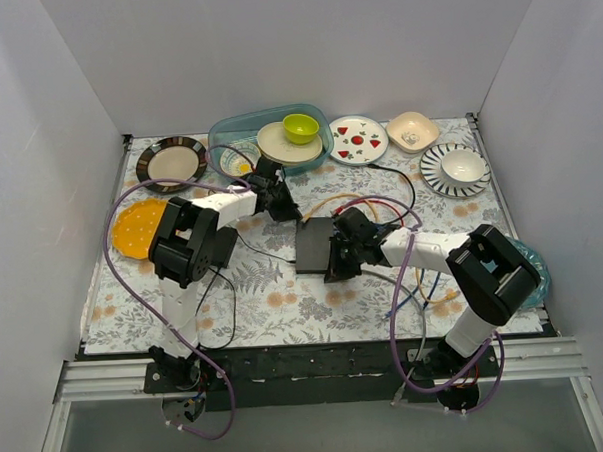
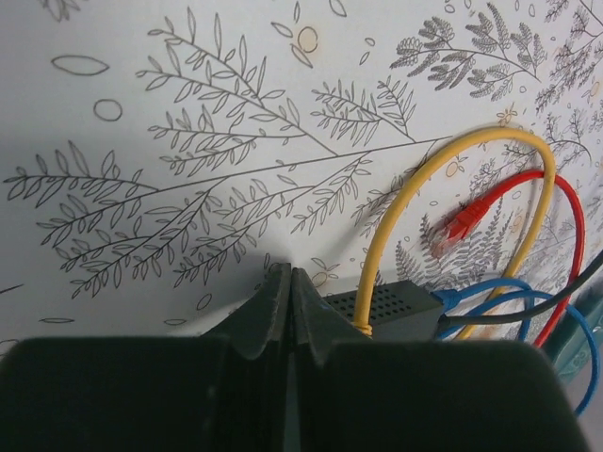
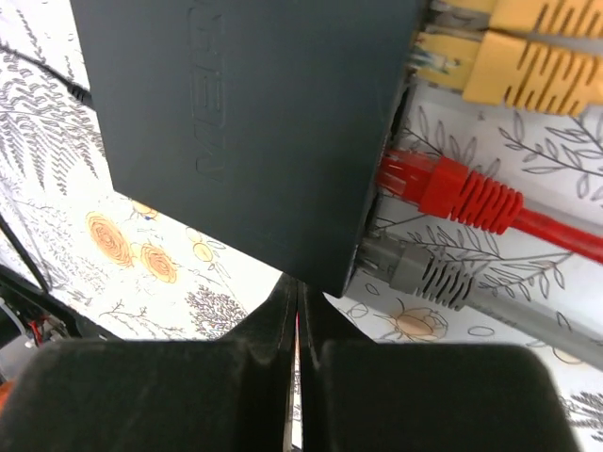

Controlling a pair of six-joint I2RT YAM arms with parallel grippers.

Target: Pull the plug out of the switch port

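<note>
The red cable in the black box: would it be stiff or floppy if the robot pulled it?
Probably floppy: the red cable curves in a loose loop. Its ribbed plug looks firmer, so likely easier to grip. The flat black box may slide along too.

**Black switch, bright plugs, fern-print cloth**

The switch is matte black. In the right wrist view, the yellow plugs show at 2 o'clock, the red plug at 3 and the grey plug at 4. The tablecloth is white with grey fern drawings and orange blossoms. From above, a dotted yellow plate lies at 9 o'clock, a lime bowl at 12 and a strawberry-print plate at 1.
</note>
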